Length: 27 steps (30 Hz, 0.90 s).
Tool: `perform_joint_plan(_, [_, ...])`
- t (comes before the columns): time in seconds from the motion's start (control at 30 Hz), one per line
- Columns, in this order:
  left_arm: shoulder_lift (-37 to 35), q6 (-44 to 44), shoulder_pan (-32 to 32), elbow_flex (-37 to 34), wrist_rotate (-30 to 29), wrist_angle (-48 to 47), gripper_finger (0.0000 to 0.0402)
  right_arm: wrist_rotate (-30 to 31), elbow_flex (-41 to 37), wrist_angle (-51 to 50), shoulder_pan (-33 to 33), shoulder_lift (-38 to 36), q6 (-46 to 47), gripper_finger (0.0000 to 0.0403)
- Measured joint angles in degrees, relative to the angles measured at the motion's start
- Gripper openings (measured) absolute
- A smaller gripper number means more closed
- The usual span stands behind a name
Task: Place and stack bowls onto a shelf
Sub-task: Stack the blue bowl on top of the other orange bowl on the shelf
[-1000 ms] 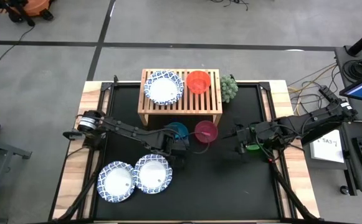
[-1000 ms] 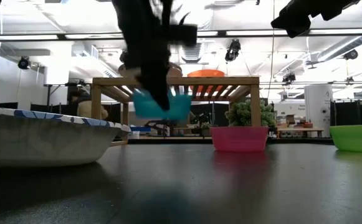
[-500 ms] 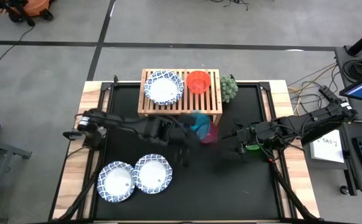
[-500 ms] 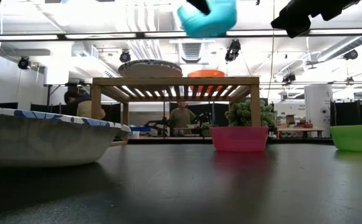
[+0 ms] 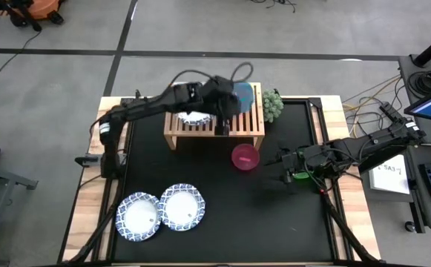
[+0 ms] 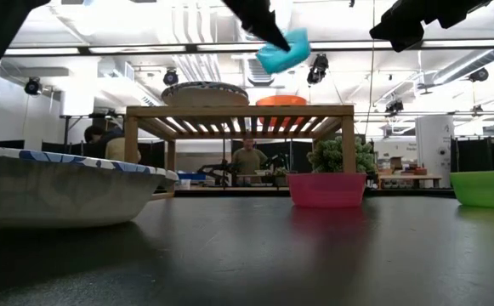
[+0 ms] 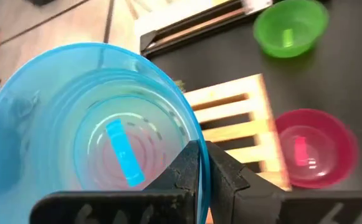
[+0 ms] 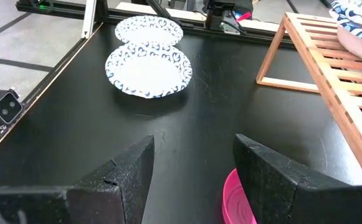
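The left gripper [image 7: 199, 171] pinches the rim of the teal bowl [image 7: 93, 118] and holds it in the air above the shelf [image 5: 248, 122]. The right gripper [image 8: 190, 165] is spread, with the magenta bowl [image 5: 245, 156] just in front of it.

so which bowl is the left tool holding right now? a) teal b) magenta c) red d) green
a: the left tool is shut on the rim of the teal bowl, held up over the shelf; the magenta bowl and green bowl sit on the mat.
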Motion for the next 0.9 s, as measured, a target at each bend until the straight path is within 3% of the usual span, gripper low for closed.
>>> perform_joint_plan(0.3, [0.00, -0.87, 4.73, -1.11, 1.26, 3.00, 0.0000, -0.02, 0.00, -0.19, 0.01, 0.00, -0.74, 0.0208])
perform_joint_plan(0.9, [5.56, -4.80, 5.46, -1.33, 0.96, 4.81, 0.0000, -0.01, -0.02, -1.07, -0.01, 0.04, -0.52, 0.0208])
